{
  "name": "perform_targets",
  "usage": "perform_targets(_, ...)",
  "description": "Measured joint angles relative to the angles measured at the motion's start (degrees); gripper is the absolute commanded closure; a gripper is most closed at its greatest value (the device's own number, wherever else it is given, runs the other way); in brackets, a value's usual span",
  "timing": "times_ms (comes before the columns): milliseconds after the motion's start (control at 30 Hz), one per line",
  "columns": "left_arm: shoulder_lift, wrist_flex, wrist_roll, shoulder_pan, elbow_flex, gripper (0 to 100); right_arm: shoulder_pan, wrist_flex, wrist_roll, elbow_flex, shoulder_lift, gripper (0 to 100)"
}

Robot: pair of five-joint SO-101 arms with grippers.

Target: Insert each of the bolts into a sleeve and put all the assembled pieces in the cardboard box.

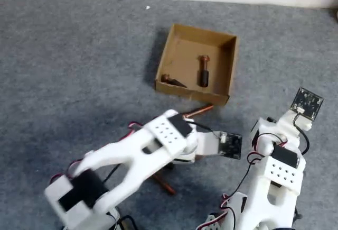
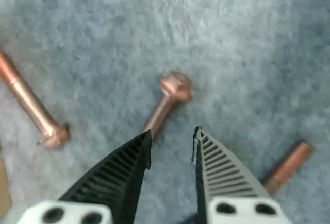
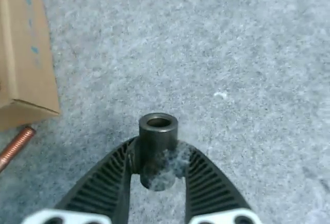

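My left gripper point(image 2: 171, 141) is open just above the carpet. A copper bolt point(image 2: 167, 100) lies with its shaft pointing in between the fingertips and its hex head away from them. A second bolt point(image 2: 31, 105) and the threaded end of a third point(image 2: 286, 165) lie to either side. My right gripper point(image 3: 158, 154) is shut on a dark sleeve point(image 3: 158, 128), held upright with its bore showing. The cardboard box point(image 1: 224, 69) holds two assembled pieces point(image 1: 203, 71) point(image 1: 171, 80). In the high view, a bolt point(image 1: 198, 111) lies along the box's front wall.
The left arm point(image 1: 137, 161) stretches across the lower middle of the carpet, and another bolt point(image 1: 163, 183) pokes out from under it. The right arm point(image 1: 280, 172) stands at the lower right. A box corner point(image 3: 26, 54) and a bolt end point(image 3: 15, 147) sit near the right gripper.
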Motion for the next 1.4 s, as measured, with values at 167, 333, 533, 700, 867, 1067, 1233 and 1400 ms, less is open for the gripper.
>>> perform_targets(167, 8.4, -0.2, -0.1, -0.3, -6.4, 84, 0.0, 0.0, 0.0, 0.0, 0.0, 99.2)
perform_targets(333, 13.7, -0.2, -0.1, 0.6, -9.8, 91, 0.0, 0.0, 0.0, 0.0, 0.0, 99.2)
perform_targets(533, 16.6, 0.0, -0.1, 1.1, -10.5, 99, 0.0, 0.0, 0.0, 0.0, 0.0, 99.2)
perform_targets(700, 16.5, 0.3, -0.1, 1.1, -10.5, 99, 0.0, 0.0, 0.0, 0.0, 0.0, 99.2)
perform_targets(867, 12.4, 2.2, 2.5, -2.9, -10.5, 99, 0.0, 0.0, 0.0, 0.0, 0.0, 99.2)
perform_targets(1067, -1.0, 2.1, 9.9, -10.5, -4.6, 99, -1.0, 0.0, 0.0, 0.0, 0.0, 99.3)
perform_targets(1233, -14.6, 2.2, 16.8, -14.1, 1.5, 99, -4.2, 0.0, 0.0, 0.0, 0.0, 99.3)
perform_targets(1400, -26.7, 2.2, 30.5, -16.6, 4.7, 99, -8.9, 0.0, -4.1, 0.0, 0.0, 99.3)
